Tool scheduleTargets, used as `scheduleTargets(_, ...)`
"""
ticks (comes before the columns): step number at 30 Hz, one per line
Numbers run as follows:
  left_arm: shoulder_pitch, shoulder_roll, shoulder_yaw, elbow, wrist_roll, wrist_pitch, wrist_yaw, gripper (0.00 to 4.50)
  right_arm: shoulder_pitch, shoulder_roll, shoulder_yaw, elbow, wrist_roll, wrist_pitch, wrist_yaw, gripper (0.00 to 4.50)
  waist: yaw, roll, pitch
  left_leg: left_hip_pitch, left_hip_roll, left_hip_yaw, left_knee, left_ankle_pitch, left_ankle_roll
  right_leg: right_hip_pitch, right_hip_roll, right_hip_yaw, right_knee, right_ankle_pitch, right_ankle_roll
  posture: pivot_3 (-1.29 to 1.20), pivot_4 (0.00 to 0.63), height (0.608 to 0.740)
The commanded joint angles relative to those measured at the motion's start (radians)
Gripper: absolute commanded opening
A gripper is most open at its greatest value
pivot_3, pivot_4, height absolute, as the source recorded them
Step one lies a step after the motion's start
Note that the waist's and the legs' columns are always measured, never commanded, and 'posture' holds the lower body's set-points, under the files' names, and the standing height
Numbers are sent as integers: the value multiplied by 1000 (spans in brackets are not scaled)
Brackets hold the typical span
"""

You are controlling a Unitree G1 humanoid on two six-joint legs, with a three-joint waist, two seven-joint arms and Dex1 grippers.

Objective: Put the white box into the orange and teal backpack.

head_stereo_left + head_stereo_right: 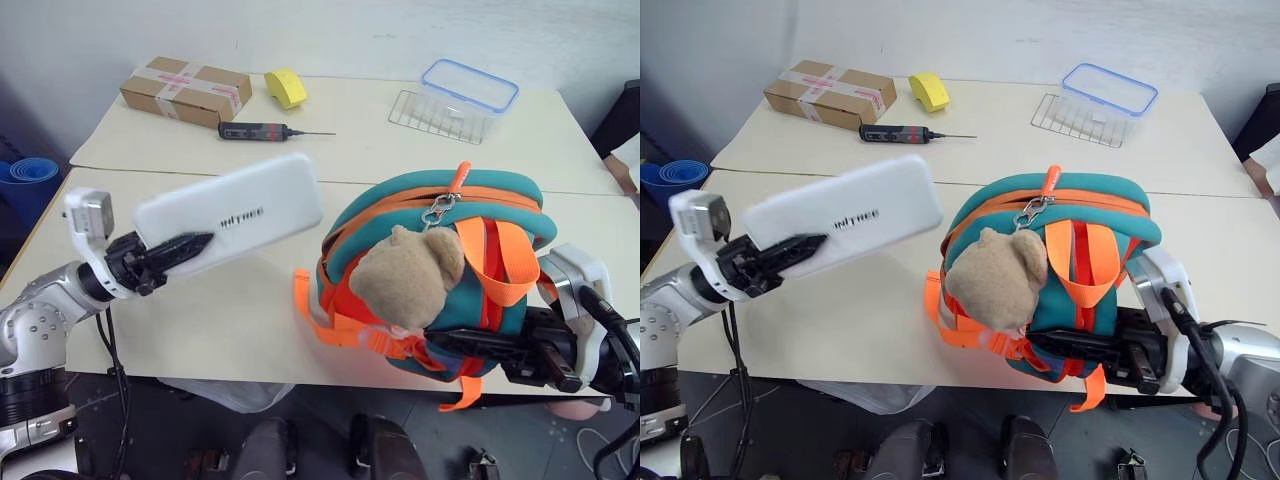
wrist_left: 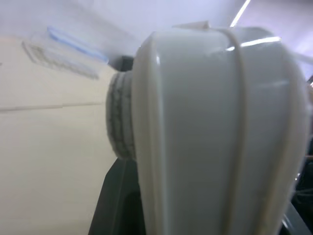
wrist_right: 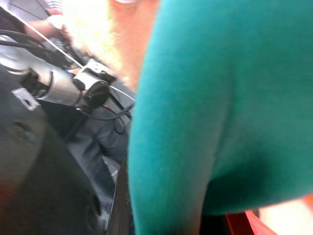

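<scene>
**Spotter:** What have you got in each arm?

**Operator:** My left end effector [image 1: 190, 246] is clamped on one short end of the white box [image 1: 232, 217], which sticks out past the fingertips, lifted clear of the tabletop [image 1: 220, 310] and tilted upward toward the bag. My right end effector [image 1: 455, 342] is closed on the near lower side of the orange and teal backpack [image 1: 440, 250], under the tan plush bear [image 1: 405, 277]. The backpack stands on the tabletop, just beyond the box's free end.

**Spotter:** How do you expect the box to handle?

**Operator:** I judge it rigid and fairly light, but the plastic looks smooth, so held at one end it could pivot or slip between the fingers. I'd rather keep the hold deep on that end and lead with the free end.

**Spotter:** And the bag?

**Operator:** Soft and floppy; the fabric will give and the mouth may sag. From here I can't tell whether the zip is open wide enough.
</scene>
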Motion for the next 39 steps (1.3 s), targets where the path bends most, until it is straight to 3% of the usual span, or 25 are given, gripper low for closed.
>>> scheduleTargets(1,-28,-5,78,-110,-176,43,77,1252,-16,22,22,-5,-24,-23,25,43,0,0,0,0,0,0,0,0,0,0,0,0,0,0,0,0,150,740)
scheduleTargets(4,-30,18,74,-163,-250,75,99,1252,-21,30,39,0,-51,-23,41,43,0,0,0,0,0,0,0,0,0,0,1,0,3,0,0,0,150,740)
scheduleTargets(10,-76,39,-50,-199,-202,44,65,1252,-45,40,67,27,-102,-27,66,43,8,0,0,0,-1,2,1,1,0,0,3,1,2,0,0,0,150,740)
scheduleTargets(14,-102,101,-255,-207,52,-94,-41,1252,-69,51,83,38,-118,-26,64,43,17,0,0,1,0,3,1,1,-1,0,5,1,2,0,0,0,150,740)
scheduleTargets(19,-259,127,-509,-141,374,-248,-35,1252,-73,51,83,43,-126,-24,67,43,29,0,0,0,-1,5,0,1,-1,-1,5,2,0,0,0,0,150,740)
scheduleTargets(23,-409,32,-661,-95,459,-261,-58,1252,-76,54,88,48,-133,-24,64,43,31,0,0,0,-1,5,1,1,0,-1,4,2,0,0,0,0,150,740)
scheduleTargets(28,-560,-211,-822,29,563,-290,-31,1252,-93,72,120,52,-159,-31,57,43,34,0,0,-2,-1,4,3,2,2,-1,6,1,3,0,0,0,150,740)
scheduleTargets(33,-612,-350,-893,193,694,-379,-8,1252,-105,98,126,45,-175,-38,35,43,30,0,0,-6,-1,3,12,0,5,-1,7,-1,3,1,2,0,150,740)
scheduleTargets(39,-567,-384,-779,197,657,-421,-13,3145,-72,148,107,18,-182,-70,-28,0,25,0,0,-7,0,1,14,0,5,-1,3,-1,2,2,3,0,150,740)
